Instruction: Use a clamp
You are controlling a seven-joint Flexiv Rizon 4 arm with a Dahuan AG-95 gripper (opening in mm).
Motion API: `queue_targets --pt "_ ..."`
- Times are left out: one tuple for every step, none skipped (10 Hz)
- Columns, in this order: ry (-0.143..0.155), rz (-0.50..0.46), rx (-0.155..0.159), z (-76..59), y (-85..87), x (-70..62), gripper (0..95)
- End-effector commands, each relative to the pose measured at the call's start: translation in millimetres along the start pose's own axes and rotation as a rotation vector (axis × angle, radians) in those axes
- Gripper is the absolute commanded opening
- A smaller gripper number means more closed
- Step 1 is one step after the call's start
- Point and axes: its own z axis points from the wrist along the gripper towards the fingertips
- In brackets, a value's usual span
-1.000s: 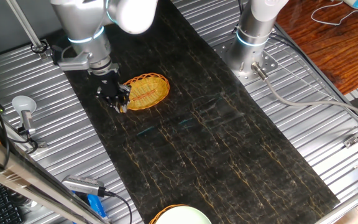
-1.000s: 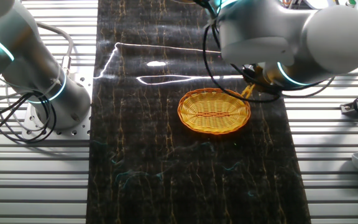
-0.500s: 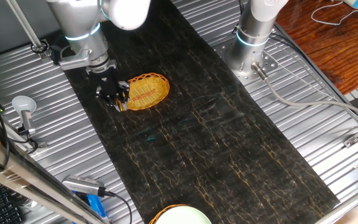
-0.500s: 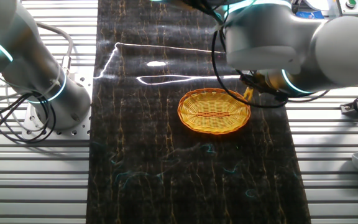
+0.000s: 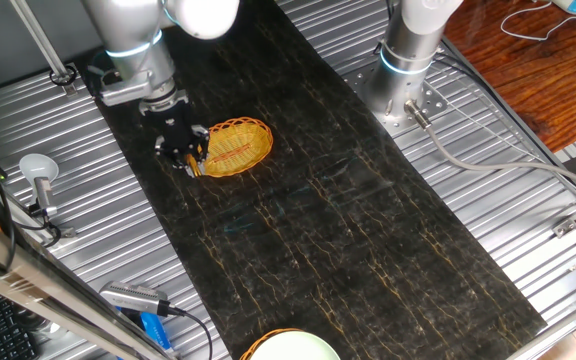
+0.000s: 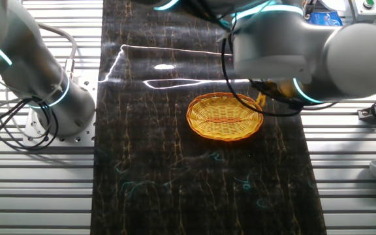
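Basket (image 6: 225, 117), perhaps clamp (image 6: 260, 99) beside

Both views are evenly and brightly lit from overhead. In the other fixed view, strong white glare streaks are thrown across the glossy black gold-veined mat (image 6: 194, 163) near the far edge of the desk, and faint teal reflections are seen toward the near edge. The ribbed metal tabletop (image 5: 528, 190) is softly sheened. Only a short, soft shadow is cast beside the oval yellow-orange woven basket (image 5: 236, 146). Focus is reasonably sharp throughout; little edge distortion is noticed.
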Motion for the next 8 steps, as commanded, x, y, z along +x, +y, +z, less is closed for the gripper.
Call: queue_targets --pt "-0.026 -0.041 0.017 -1.4 1.3 0.6 0.0" --pt "-0.045 -0.048 0.021 -1.2 1.3 0.7 0.0" --pt "-0.060 -0.053 0.023 -1.2 1.3 0.7 0.0" --pt "-0.061 -0.053 0.024 -1.2 1.3 0.7 0.0" --pt "-0.061 -0.057 0.025 -0.7 1.1 0.9 0.0" --pt "-0.076 -0.066 0.024 0.1 0.8 1.3 0.0" --pt "-0.097 -0.074 0.024 0.4 0.9 1.5 0.0" --pt "-0.099 -0.076 0.025 0.5 0.9 1.6 0.0"
